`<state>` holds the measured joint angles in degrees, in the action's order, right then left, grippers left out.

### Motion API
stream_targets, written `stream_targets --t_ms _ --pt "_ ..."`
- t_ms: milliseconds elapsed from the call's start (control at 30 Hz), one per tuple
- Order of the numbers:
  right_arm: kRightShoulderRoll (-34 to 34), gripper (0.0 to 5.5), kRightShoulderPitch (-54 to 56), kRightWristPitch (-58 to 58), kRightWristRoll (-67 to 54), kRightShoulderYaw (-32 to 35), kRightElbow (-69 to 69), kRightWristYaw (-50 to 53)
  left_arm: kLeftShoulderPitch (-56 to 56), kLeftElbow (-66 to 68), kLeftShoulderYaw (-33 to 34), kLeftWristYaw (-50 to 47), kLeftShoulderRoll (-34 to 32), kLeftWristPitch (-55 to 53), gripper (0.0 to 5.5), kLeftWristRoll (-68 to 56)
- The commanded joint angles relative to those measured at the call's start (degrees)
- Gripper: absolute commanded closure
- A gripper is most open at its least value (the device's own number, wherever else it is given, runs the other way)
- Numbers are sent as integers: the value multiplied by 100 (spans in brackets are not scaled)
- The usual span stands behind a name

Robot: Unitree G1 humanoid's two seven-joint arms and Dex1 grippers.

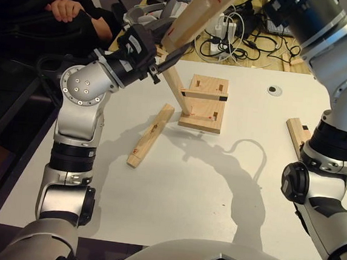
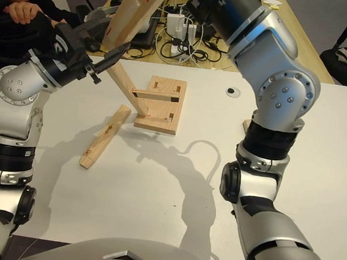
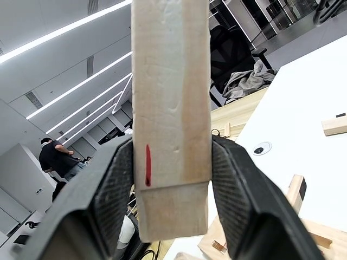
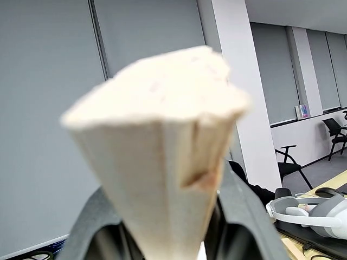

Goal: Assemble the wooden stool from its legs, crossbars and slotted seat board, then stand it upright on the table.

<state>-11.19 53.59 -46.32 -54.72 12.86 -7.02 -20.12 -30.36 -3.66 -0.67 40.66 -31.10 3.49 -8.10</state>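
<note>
Close against the lens, pinching a raised leg (image 3: 171, 108) near its blunt end with the left gripper (image 3: 171, 184), jaws pressed on two opposite faces, a red stroke on the wood just above the grip. Seen from the head in the upper left of the frame, slanting that leg up and to the right until cut by the top edge. Gripping a wooden end (image 4: 157, 124) with the right gripper (image 4: 173, 233) too, dark jaws tight on either side (same leg or another, cannot tell). At upper centre on the table (image 1: 217, 188), resting flat: seat board (image 1: 206, 84), with a thinner leg (image 1: 176, 87) planted at its left edge and tilted up-left, top close under the left gripper, plus a crossbar (image 1: 204, 95) running from that leg across the board. Lying loose left of centre, near the board but apart from it: another leg (image 1: 150, 134). Near the right edge, partly behind the right arm: one more wooden piece (image 1: 296, 133).
</note>
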Motion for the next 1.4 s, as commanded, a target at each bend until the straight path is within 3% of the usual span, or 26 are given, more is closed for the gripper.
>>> stream_targets --t_ms 33,100,133,333,533,700,833,1000,1133,1267,1400 --pt "36 443 -39 -16 -133 -17 -101 -4 -57 24 -47 29 -40 41 345 89" --pt "48 444 -46 71 -67 -20 -95 20 -131 -2 -19 -78 49 -2 345 61" --pt "58 444 -43 140 -12 -16 -73 43 -155 -31 -3 -130 98 -35 307 25" --pt "-53 449 24 905 669 -25 90 154 -327 59 242 -592 206 363 225 167" --pt "-648 449 -108 1687 1807 246 838 492 -1686 2006 1018 -1703 -269 1277 127 691" --pt "-804 449 -1028 1275 2492 18 752 988 -1768 3396 1076 -2082 -46 364 125 586" --pt "-509 449 -1837 576 2326 247 376 1531 -1702 4394 576 -1412 519 11 125 533" --pt "-30 449 -2060 104 1795 420 -216 1790 -2090 5281 611 -1058 706 -186 125 355" --pt "187 449 -2181 -138 1501 451 -515 1891 -1924 5121 620 -656 644 -259 125 216" --pt "317 449 -2263 -286 1268 619 -441 2023 -1427 4087 414 130 729 -733 125 -104" --pt "624 449 -2342 -305 1259 510 -370 2219 -1021 3185 279 327 730 -1370 125 -261"
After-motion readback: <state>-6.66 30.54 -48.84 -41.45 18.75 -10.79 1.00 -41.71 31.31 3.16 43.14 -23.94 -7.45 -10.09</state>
